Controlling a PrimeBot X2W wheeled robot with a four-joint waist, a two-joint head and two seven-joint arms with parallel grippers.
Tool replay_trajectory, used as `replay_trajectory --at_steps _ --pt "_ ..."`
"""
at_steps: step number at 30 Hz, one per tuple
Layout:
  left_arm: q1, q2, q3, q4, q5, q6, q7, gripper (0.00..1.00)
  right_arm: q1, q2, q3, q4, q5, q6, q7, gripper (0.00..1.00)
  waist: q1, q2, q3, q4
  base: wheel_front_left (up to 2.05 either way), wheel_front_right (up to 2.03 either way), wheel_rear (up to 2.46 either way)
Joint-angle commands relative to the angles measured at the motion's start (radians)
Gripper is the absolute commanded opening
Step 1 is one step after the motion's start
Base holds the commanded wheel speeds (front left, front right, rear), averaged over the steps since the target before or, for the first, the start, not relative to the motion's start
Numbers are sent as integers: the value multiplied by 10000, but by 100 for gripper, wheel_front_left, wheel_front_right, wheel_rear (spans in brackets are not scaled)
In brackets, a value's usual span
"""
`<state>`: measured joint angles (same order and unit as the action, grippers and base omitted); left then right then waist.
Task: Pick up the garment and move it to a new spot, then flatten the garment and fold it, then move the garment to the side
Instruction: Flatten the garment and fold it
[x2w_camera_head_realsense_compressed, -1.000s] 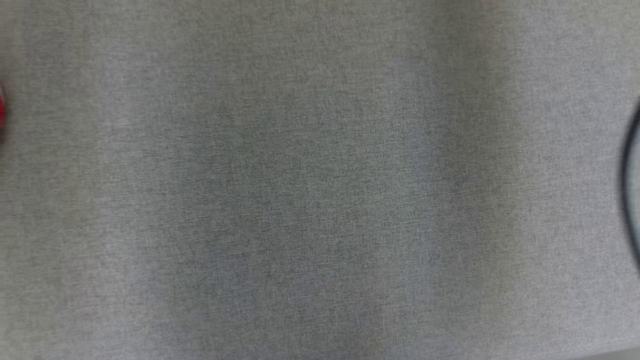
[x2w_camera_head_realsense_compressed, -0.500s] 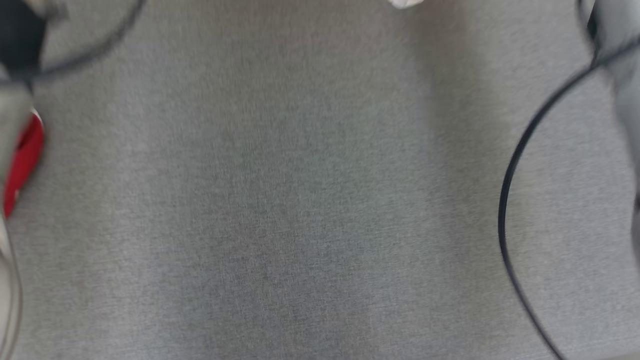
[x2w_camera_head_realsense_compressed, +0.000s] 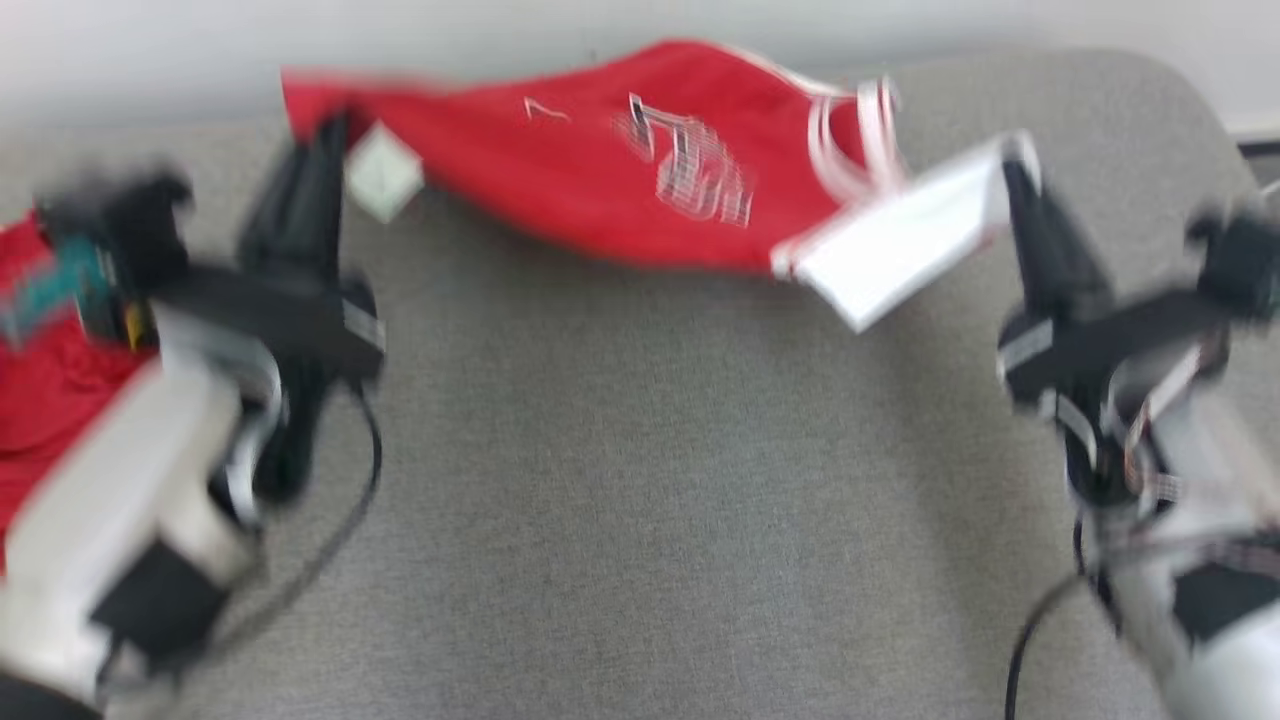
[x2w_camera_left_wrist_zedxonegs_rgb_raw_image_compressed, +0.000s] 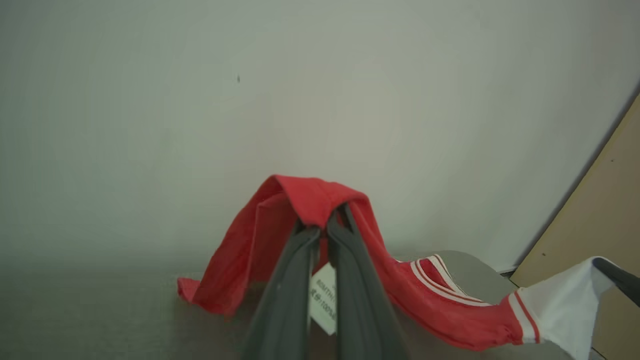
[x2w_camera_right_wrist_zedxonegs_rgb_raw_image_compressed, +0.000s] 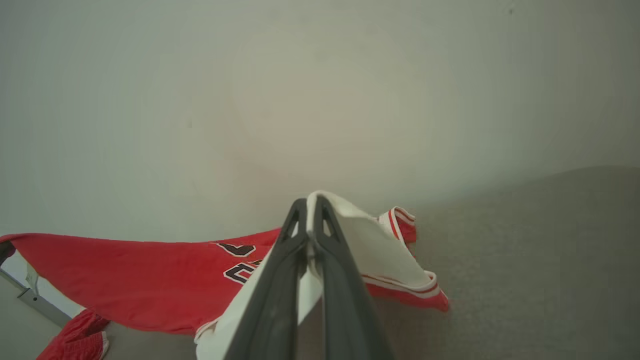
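The garment (x2w_camera_head_realsense_compressed: 600, 180) is a red jersey with white trim, a white panel and printed marks, blurred in the head view. It hangs stretched between my two grippers above the far part of the grey table (x2w_camera_head_realsense_compressed: 640, 500). My left gripper (x2w_camera_head_realsense_compressed: 325, 135) is shut on its red corner, close to a white tag (x2w_camera_head_realsense_compressed: 382, 178). In the left wrist view the fingers pinch a red fold (x2w_camera_left_wrist_zedxonegs_rgb_raw_image_compressed: 320, 200) at the gripper (x2w_camera_left_wrist_zedxonegs_rgb_raw_image_compressed: 325, 227). My right gripper (x2w_camera_head_realsense_compressed: 1010, 170) is shut on the white panel (x2w_camera_head_realsense_compressed: 900, 245), as the right wrist view shows at the gripper (x2w_camera_right_wrist_zedxonegs_rgb_raw_image_compressed: 310, 205) and garment (x2w_camera_right_wrist_zedxonegs_rgb_raw_image_compressed: 140, 285).
Another red cloth (x2w_camera_head_realsense_compressed: 40, 380) lies on the table's left side, behind my left arm. A pale wall (x2w_camera_left_wrist_zedxonegs_rgb_raw_image_compressed: 250, 100) runs along the table's far edge. A tan panel (x2w_camera_left_wrist_zedxonegs_rgb_raw_image_compressed: 600, 215) stands past the right corner. Black cables (x2w_camera_head_realsense_compressed: 350, 500) trail from both wrists.
The head camera has swung up from the bare grey table. Both arms and the stretched garment have come into view, where before only cables and a red edge showed.
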<state>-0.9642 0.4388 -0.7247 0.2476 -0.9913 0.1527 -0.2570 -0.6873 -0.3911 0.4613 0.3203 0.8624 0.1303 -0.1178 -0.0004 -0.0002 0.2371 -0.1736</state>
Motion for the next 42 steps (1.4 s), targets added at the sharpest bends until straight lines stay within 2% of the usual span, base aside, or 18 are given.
replay_trajectory --at_steps 1,6,9,13,22,29,33,42 --pt "238 136 50 -96 -25 87 -66 0 151 24 -64 -136 6 11 27 0 4 2 -393 163 0 0 0" --pt "2672 679 441 -1810 -187 1135 -79 0 2407 403 -780 -1208 -679 11 523 0 4 2 -580 164 0 0 0" --pt "3966 517 925 -2459 -233 1465 -87 0 3518 658 -1217 -1702 -1129 11 863 0 4 2 -760 219 0 0 0" --pt "5618 128 1488 -2904 260 1633 -91 0 4903 969 -1807 -2249 -1515 11 1361 0 4 2 -1035 318 0 0 0" --pt "8148 -679 1707 -2117 1885 1253 -90 0 7576 1493 -2962 -3001 -2374 11 2272 0 4 2 -1866 655 0 0 0" --pt "9133 -1095 1861 -969 2576 658 -85 0 9276 1744 -3391 -3214 -2964 11 2949 0 4 2 -2360 908 0 0 0" --pt "9456 -1230 2034 -676 2960 447 -85 0 9984 1893 -3552 -3400 -3025 11 3314 0 4 2 -2443 953 0 0 0" --pt "10034 -1234 2420 -531 3705 355 -86 0 10821 2175 -3604 -4090 -2789 11 3895 0 4 2 -2399 821 0 0 0"
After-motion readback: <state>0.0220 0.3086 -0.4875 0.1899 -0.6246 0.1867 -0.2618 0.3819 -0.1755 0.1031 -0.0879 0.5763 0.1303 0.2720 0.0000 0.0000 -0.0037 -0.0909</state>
